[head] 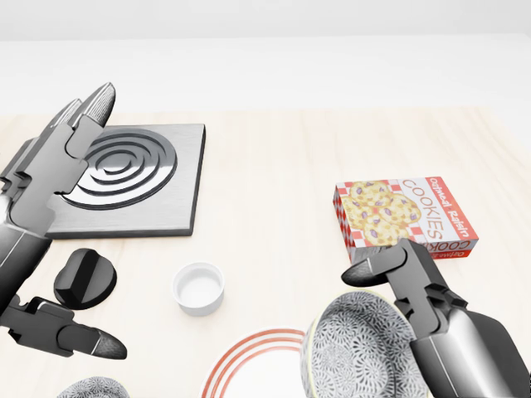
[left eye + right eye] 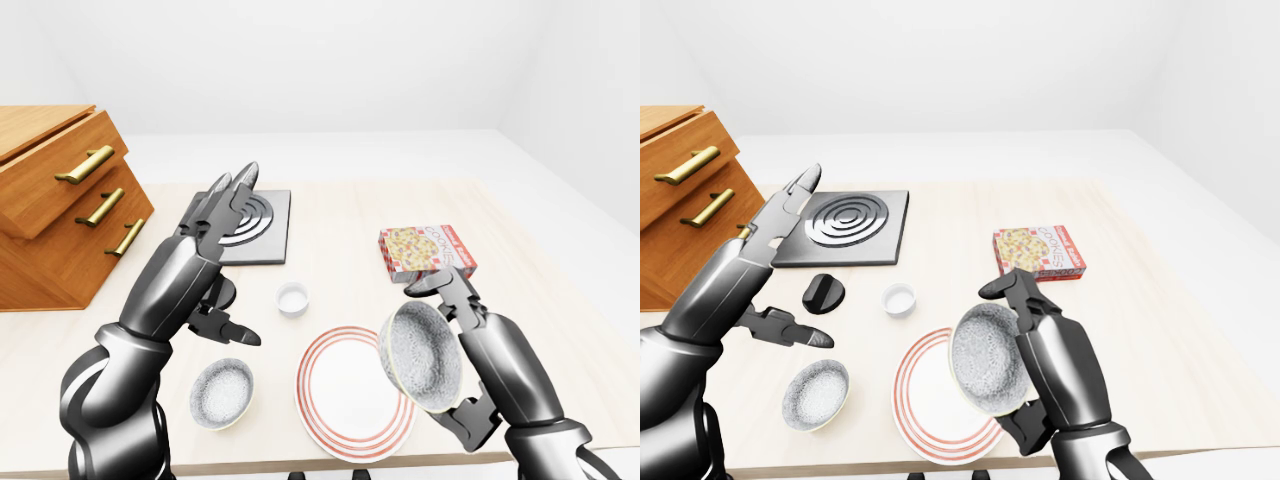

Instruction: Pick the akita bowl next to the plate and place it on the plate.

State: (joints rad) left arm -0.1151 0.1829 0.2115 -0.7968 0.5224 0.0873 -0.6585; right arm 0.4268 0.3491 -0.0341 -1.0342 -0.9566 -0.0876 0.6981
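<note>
Left-eye view, edges: wooden drawers [image 2: 60, 200] close off the left; bare tabletop [image 2: 340, 220] lies between the burner plate [image 2: 250, 225] and the cookie box [image 2: 427, 251].
Surface and room: pale wood, with white walls and floor around it.
Bowl: the akita bowl [image 2: 420, 355] is tilted on edge, overlapping the right rim of the red-ringed plate [image 2: 340, 385]; it has a grey-white pattern and a cream rim.
Hands: the right robot hand [image 2: 480, 350] clasps the akita bowl; the left robot hand [image 2: 190, 275] is spread wide and holds nothing.
</note>
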